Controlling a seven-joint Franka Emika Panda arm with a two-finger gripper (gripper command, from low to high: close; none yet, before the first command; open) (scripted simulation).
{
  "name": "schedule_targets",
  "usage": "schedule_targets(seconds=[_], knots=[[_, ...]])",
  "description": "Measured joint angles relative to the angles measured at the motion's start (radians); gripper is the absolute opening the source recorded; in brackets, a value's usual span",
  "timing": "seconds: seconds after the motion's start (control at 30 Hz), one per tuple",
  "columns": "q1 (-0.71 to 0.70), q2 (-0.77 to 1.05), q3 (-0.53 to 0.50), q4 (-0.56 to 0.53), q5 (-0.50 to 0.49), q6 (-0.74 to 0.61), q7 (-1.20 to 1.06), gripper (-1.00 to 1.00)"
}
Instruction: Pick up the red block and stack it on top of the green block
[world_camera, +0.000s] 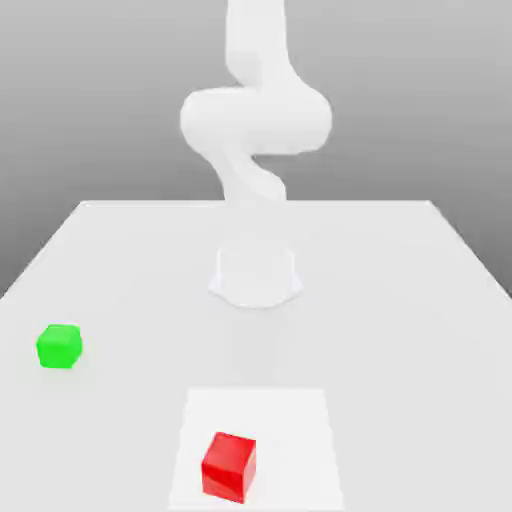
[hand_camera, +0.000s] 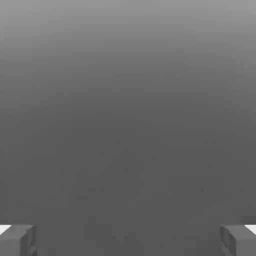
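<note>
The red block (world_camera: 228, 466) is a small glossy cube resting near the front edge of the white table, a little toward the exterior view's left of centre. The green block (world_camera: 59, 346), a cube of about the same size, sits on the table well off toward the exterior view's left and farther back. The two cubes are far apart. In the hand view my gripper (hand_camera: 128, 242) is open, its grey fingertips (hand_camera: 17, 240) spread wide with nothing between them, facing a plain grey backdrop. The white arm (world_camera: 255, 115) rises folded above the back of the table.
The arm's round base (world_camera: 255, 275) stands at the table's middle, behind both cubes. A lighter square patch (world_camera: 300, 430) marks the table under the red block. The white table (world_camera: 400, 300) stretches wide toward the exterior view's right.
</note>
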Motion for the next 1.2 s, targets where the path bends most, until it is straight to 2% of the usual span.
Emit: schedule_targets(seconds=[0.5, 0.77, 0.93, 0.97, 1.2], knots=[[-0.076, 0.551, 0.032, -0.125, -0.048, 0.225, 0.159, 0.0], [-0.092, 0.838, 0.03, -0.192, -0.02, 0.344, 0.204, 0.0], [-0.089, 1.019, 0.023, -0.182, -0.022, 0.477, 0.216, 0.0], [-0.086, 1.054, 0.019, -0.177, -0.025, 0.507, 0.219, -1.0], [-0.086, 1.063, 0.019, -0.176, -0.027, 0.515, 0.221, -1.0]])
